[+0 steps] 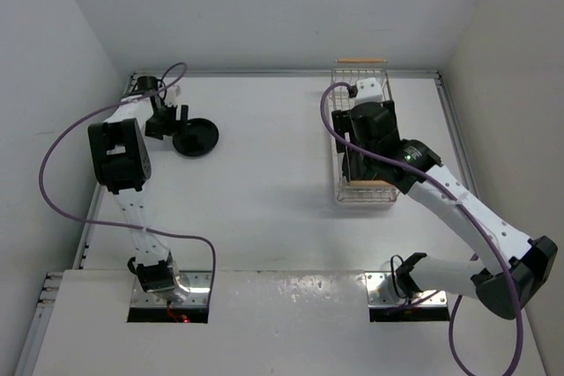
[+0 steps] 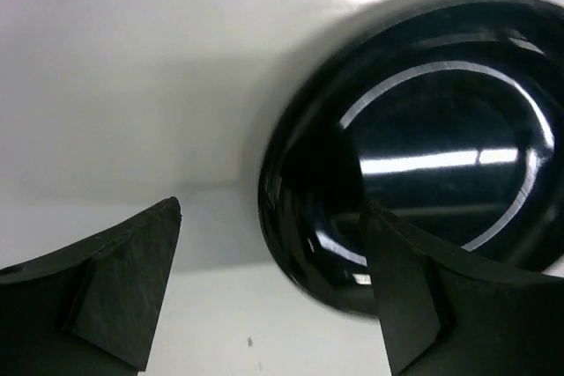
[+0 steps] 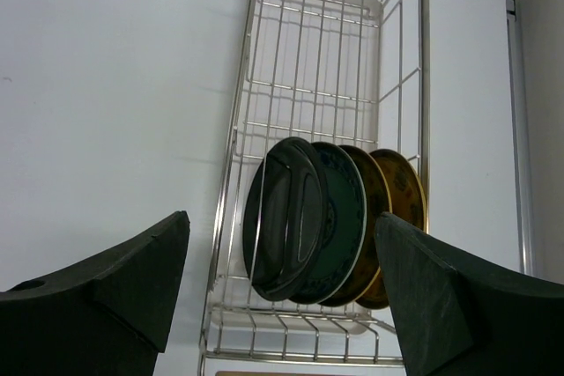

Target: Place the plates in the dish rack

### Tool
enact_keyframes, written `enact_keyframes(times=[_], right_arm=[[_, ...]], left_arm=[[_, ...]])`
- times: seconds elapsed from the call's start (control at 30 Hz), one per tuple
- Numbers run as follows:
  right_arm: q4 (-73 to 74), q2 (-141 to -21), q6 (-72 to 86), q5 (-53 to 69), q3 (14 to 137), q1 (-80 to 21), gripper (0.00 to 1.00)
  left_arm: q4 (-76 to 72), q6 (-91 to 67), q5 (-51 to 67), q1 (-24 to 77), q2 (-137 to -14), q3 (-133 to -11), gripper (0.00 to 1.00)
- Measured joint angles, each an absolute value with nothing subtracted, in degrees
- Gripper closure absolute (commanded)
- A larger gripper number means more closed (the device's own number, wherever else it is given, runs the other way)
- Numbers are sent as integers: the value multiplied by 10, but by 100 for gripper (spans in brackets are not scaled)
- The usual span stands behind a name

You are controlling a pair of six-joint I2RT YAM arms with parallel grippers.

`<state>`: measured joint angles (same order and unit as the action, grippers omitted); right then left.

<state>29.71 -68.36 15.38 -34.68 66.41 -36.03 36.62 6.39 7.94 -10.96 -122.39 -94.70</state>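
Loose black plate (image 1: 196,137): glossy, round, flat on white bench near far-left corner | dish rack (image 3: 236,129): white wire, far-right edge, holds upright racked black plate (image 3: 295,244), teal plate (image 3: 345,209) and patterned mustard plates (image 3: 404,189) | left end effector (image 2: 271,209): spread wide, empty, at loose plate's rim | right end effector (image 3: 282,217): spread wide, empty, over rack

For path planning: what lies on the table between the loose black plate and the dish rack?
Nothing: the top external view shows only bare table between the black plate and the dish rack.
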Motion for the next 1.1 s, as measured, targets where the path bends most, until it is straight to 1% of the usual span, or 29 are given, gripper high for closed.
enact_keyframes(times=[0.07, 0.1, 0.17, 0.2, 0.3, 0.33, 0.43, 0.6, 0.67, 0.8, 0.9, 0.97, 1.03, 1.07, 1.1], right_arm=[[299, -679, 154, -350, 658, -364, 16], [300, -675, 154, -353, 654, -366, 16], [302, -669, 154, -359, 649, -368, 16], [302, -666, 154, -361, 648, -369, 16], [303, -660, 154, -364, 645, -369, 16], [304, -660, 154, -364, 645, -369, 16], [303, -661, 154, -345, 645, -370, 16], [284, -677, 156, -235, 643, -383, 16], [266, -700, 156, -184, 643, -399, 16], [222, -757, 160, -94, 643, -427, 16], [185, -786, 171, -44, 643, -438, 15], [159, -798, 181, -24, 643, -438, 15], [139, -806, 187, -11, 643, -437, 21], [129, -808, 193, -5, 643, -437, 35], [119, -811, 197, 4, 643, -437, 44]], left_arm=[[360, 63, 90, -113, -1253, -968, 20], [362, 66, 91, -113, -1262, -978, 34], [359, 69, 117, -115, -1268, -986, 50], [359, 71, 125, -115, -1270, -987, 66], [362, 79, 175, -117, -1274, -987, 98], [365, 80, 198, -117, -1274, -988, 100], [391, 91, 265, -118, -1274, -986, 100], [450, 133, 341, -98, -1230, -950, 100], [476, 155, 359, -75, -1185, -937, 100], [501, 189, 393, 2, -1062, -935, 100], [508, 204, 427, 61, -971, -935, 100], [522, 215, 455, 87, -932, -936, 100], [545, 233, 474, 99, -913, -936, 100], [558, 243, 481, 104, -911, -936, 100], [570, 253, 486, 107, -911, -936, 100]])
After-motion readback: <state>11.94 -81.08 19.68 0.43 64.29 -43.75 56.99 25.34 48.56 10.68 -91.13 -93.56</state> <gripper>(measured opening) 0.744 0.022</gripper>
